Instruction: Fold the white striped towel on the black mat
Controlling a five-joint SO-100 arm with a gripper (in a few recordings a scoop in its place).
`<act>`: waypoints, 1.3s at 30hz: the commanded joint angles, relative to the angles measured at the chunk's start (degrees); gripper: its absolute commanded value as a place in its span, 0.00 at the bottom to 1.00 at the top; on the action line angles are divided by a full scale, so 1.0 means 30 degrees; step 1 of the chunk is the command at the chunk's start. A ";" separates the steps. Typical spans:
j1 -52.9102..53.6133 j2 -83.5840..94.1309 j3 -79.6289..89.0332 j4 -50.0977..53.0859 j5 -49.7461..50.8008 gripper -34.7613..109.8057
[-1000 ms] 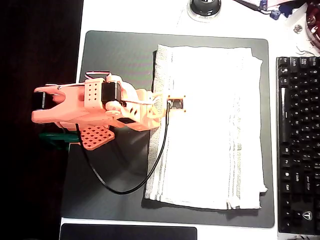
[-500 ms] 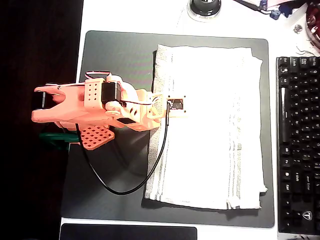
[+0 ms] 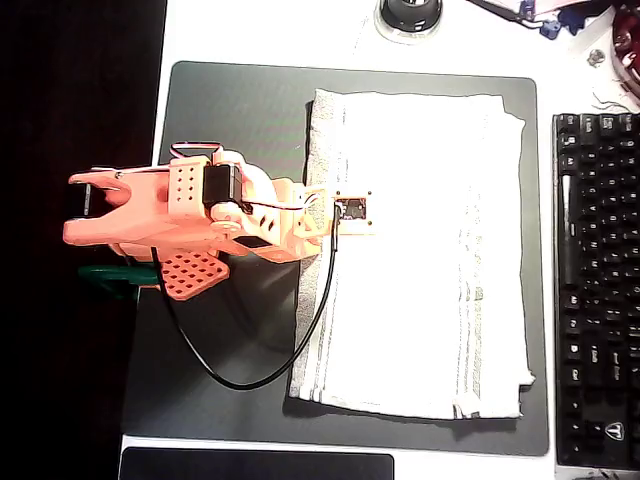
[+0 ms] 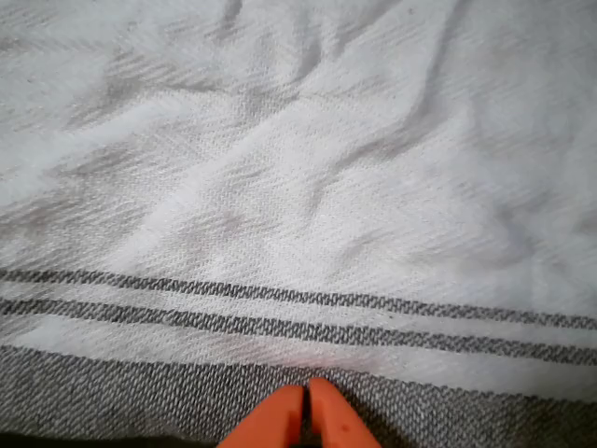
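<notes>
The white striped towel (image 3: 430,260) lies spread flat on the right half of the black mat (image 3: 235,110), with a woven grey band along its left edge. My orange gripper (image 3: 322,215) reaches in from the left and hovers over that left edge, its tips hidden under the wrist. In the wrist view the towel (image 4: 298,168) is close and wrinkled, with thin grey stripes and a grey band along the bottom. The gripper (image 4: 306,403) is shut, its two orange tips pressed together right at the grey band; nothing shows between them.
A black keyboard (image 3: 597,290) runs along the mat's right side. A smaller dark pad (image 3: 255,465) sits below the mat's front edge, and a round dark object (image 3: 408,14) stands beyond its far edge. A black cable (image 3: 285,365) loops across the bare mat.
</notes>
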State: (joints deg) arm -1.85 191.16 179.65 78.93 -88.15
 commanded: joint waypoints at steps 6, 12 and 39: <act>-0.0059 0.0439 0.0410 0.0234 -0.0205 0.25; -0.0059 0.0439 0.0410 0.0205 0.0176 0.25; -0.1904 -0.7734 -0.8643 0.1084 0.0322 0.24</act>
State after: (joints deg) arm -6.24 173.58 159.26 82.09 -87.19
